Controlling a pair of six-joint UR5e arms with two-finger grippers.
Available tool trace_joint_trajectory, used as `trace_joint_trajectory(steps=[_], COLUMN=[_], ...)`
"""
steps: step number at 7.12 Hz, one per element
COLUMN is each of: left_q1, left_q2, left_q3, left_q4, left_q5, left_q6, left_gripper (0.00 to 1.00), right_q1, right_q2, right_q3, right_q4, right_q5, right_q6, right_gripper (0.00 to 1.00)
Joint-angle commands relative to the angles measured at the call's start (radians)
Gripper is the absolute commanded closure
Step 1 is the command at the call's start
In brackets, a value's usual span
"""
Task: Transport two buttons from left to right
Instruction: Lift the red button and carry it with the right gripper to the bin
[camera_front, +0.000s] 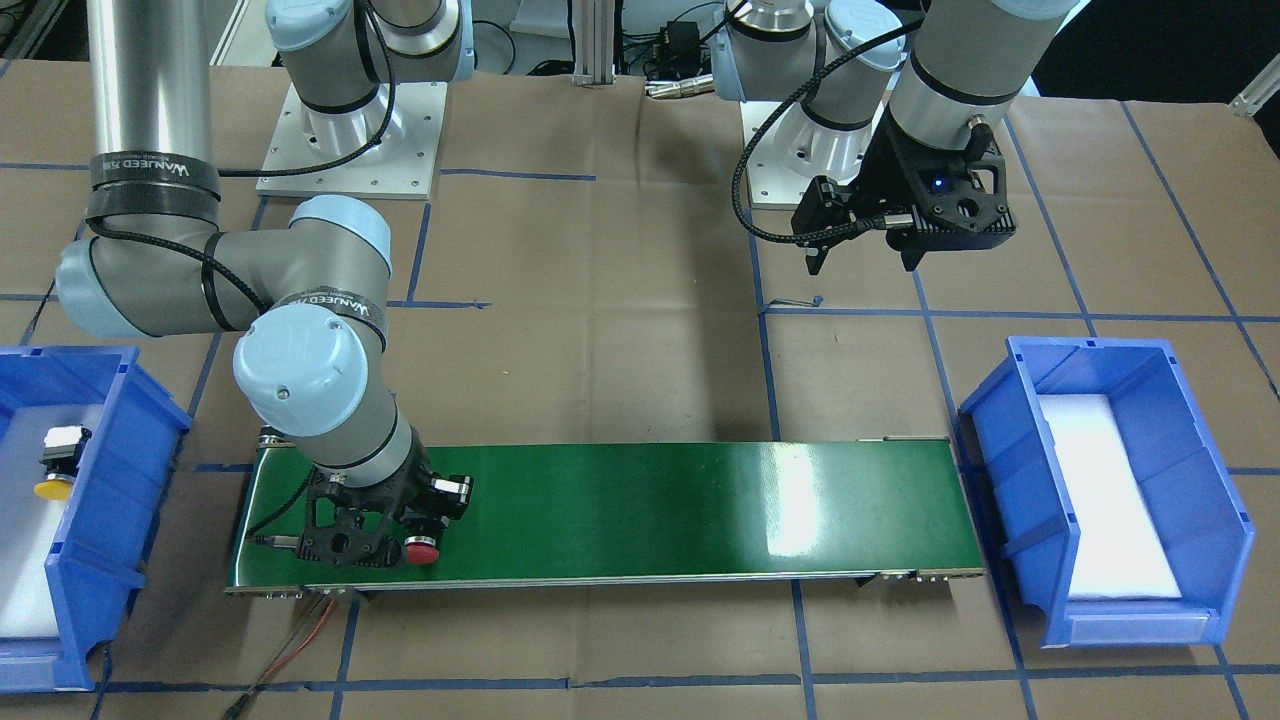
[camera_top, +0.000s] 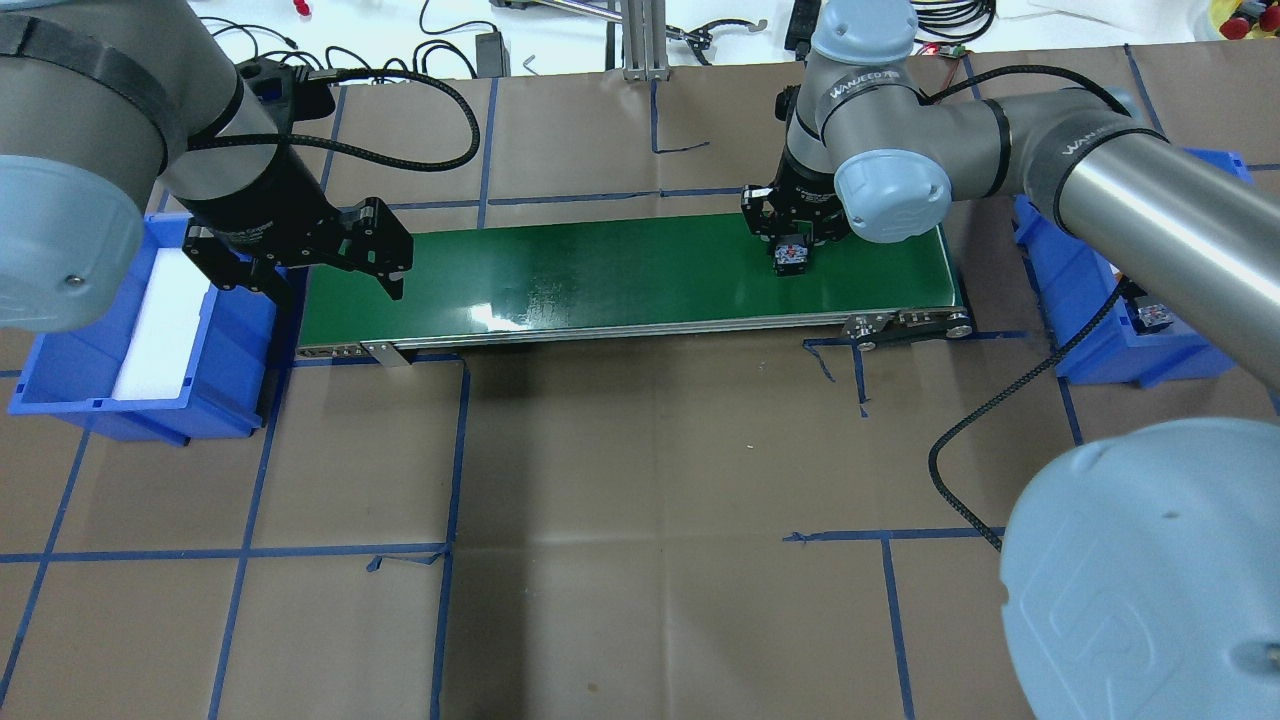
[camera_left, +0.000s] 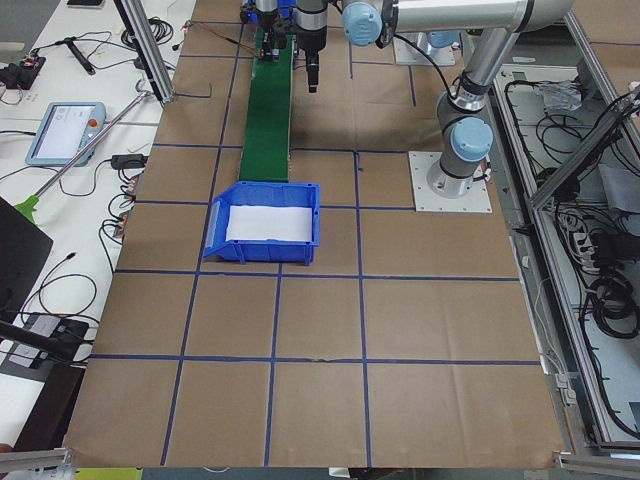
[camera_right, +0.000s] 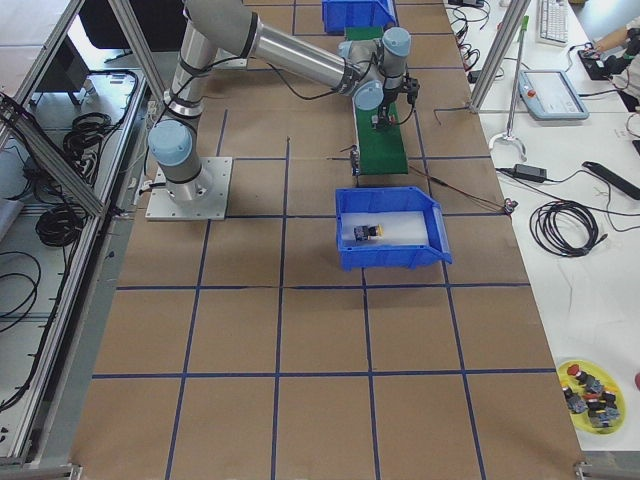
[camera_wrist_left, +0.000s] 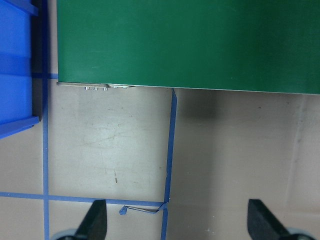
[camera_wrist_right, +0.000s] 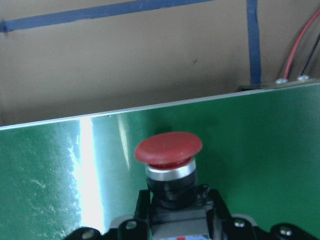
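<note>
The red button (camera_front: 421, 550) is at the right-arm end of the green belt (camera_front: 650, 510), its cap lying sideways. My right gripper (camera_front: 413, 532) is shut on its black body, at or just above the belt. The right wrist view shows the red cap (camera_wrist_right: 168, 147) in front of the gripper (camera_wrist_right: 175, 222). The overhead view shows the same grip (camera_top: 790, 256). The yellow button (camera_front: 57, 470) lies in the blue bin (camera_front: 150, 420) on my right side. My left gripper (camera_front: 862, 262) is open and empty, hovering near the belt's other end (camera_top: 325, 282); its fingertips (camera_wrist_left: 95, 220) stand wide apart.
A second blue bin (camera_front: 1000, 420) with only a white foam pad stands at the belt's left-arm end, also in the overhead view (camera_top: 60, 400). Red and black wires (camera_front: 290, 640) run out from the belt's corner near the right gripper. Brown paper with blue tape lines covers the table.
</note>
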Motion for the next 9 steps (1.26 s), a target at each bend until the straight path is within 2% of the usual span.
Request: trace_joint_trajectory(steps=[1,4,6,8,9], left_q1=[0.0,0.0,0.0,0.0,0.0], left_q2=[0.0,0.0,0.0,0.0,0.0], left_q3=[0.0,0.0,0.0,0.0,0.0], left_q4=[0.0,0.0,0.0,0.0,0.0], left_q5=[0.0,0.0,0.002,0.002,0.002], left_q6=[0.0,0.002,0.0,0.002,0.002], left_gripper=[0.0,0.0,0.0,0.0,0.0], right_q1=[-0.032,-0.246,-0.425,-0.548,-0.556], right_q2=[-0.05,-0.163,-0.17,-0.104,-0.071], right_q3=[-0.067,-0.237,-0.265,-0.262,-0.262], right_q4=[0.079,0.335,0.334,0.295,0.263], right_q5=[-0.041,-0.039,-0.074,-0.058,-0.055], right_q6=[-0.019,-0.375,-0.689,-0.735,-0.799], right_gripper=[0.96,0.96,0.96,0.96,0.96])
